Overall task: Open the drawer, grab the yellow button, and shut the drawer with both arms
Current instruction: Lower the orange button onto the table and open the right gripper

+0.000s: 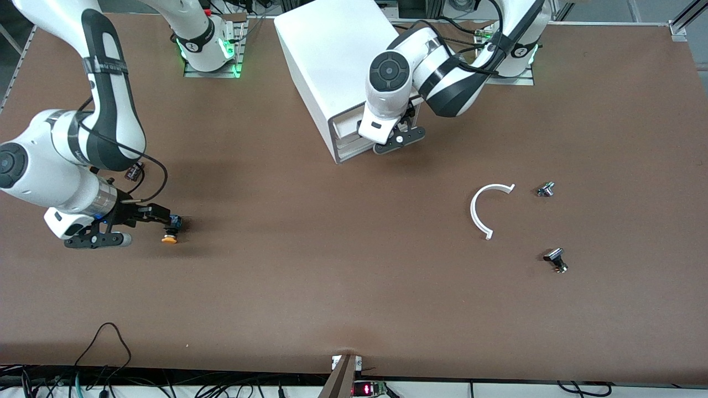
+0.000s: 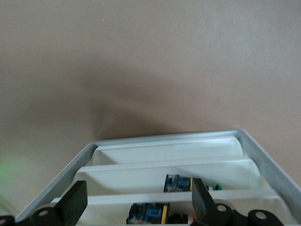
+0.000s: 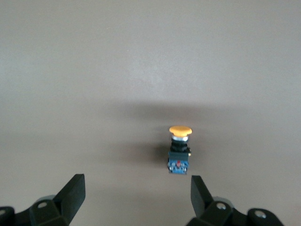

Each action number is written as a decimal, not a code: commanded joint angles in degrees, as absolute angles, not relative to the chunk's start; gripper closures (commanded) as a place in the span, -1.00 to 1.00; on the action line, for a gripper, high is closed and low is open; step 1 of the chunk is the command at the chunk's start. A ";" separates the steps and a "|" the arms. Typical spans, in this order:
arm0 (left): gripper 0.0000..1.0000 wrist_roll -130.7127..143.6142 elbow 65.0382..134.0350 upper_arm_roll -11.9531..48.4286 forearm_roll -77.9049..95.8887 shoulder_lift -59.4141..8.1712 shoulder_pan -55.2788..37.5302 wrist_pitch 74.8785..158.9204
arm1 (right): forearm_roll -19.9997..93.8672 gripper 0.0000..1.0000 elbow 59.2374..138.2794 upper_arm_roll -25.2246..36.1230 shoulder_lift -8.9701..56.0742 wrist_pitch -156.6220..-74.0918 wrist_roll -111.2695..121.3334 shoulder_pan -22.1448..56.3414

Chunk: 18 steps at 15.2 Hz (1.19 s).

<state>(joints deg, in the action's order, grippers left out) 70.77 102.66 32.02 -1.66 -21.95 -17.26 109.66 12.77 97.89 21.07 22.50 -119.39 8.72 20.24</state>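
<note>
Button: orange-yellow cap, black body, blue base. Cabinet: white. Table: brown.

Even overhead light is washing the brown surface; soft shadows are pooling beneath both arms, and green glows are shining at their bases.

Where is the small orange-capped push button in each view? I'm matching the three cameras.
Front view: the small orange-capped push button with black and blue body lies on the brown table toward the right arm's end, at the right claw.
Right wrist view: it lies free on the table, past the open fingers.
Left wrist view: not in it.
Shared landmark: the brown table.
</note>
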 commanded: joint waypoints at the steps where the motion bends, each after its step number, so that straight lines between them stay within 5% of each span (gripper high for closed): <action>1: -0.97 70.66 104.06 33.40 0.17 -20.30 -17.05 106.97 | 8.19 -0.98 96.86 21.01 18.39 -115.85 2.92 22.76; 11: -0.98 67.25 100.92 33.14 3.87 -20.65 -15.04 102.49 | 0.88 -0.98 96.77 18.55 4.85 -101.80 -10.18 24.52; 18: -0.98 52.84 86.85 32.79 2.73 -20.04 -2.91 87.73 | -0.35 -0.98 96.94 -1.74 -2.02 -97.65 -12.57 5.38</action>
